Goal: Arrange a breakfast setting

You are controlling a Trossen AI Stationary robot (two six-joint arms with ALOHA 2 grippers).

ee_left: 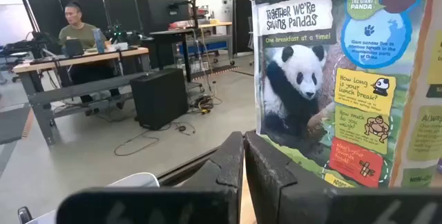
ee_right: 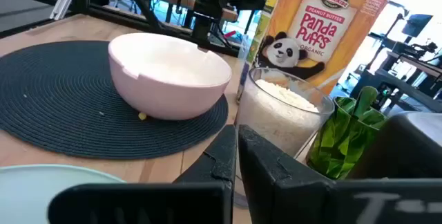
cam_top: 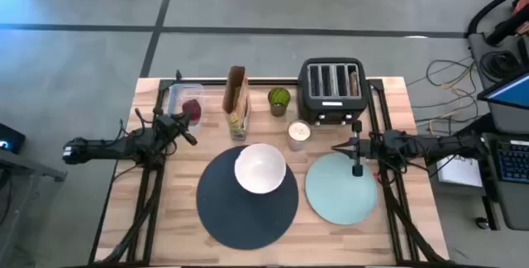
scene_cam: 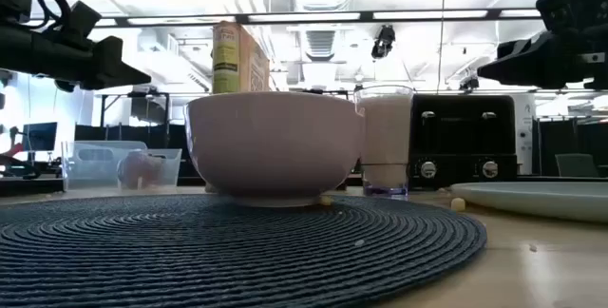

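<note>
A white bowl (cam_top: 260,168) sits on the far part of the dark navy round mat (cam_top: 246,206), also seen in the right wrist view (ee_right: 169,73). The mint-green plate (cam_top: 340,189) lies on the table right of the mat. A dark red food piece (cam_top: 192,108) lies in the clear tub (cam_top: 183,96). My left gripper (cam_top: 188,129) is shut and empty, next to the tub. My right gripper (cam_top: 357,162) is shut and empty, above the plate's far edge. The spoon is not in view, and the toast slice is in the toaster.
A cereal box (cam_top: 237,101) stands behind the mat, with a green cup (cam_top: 279,99), a glass of milk (cam_top: 298,133) and the black toaster (cam_top: 332,93) along the far side. A person sits at a desk (ee_left: 76,34) in the room beyond.
</note>
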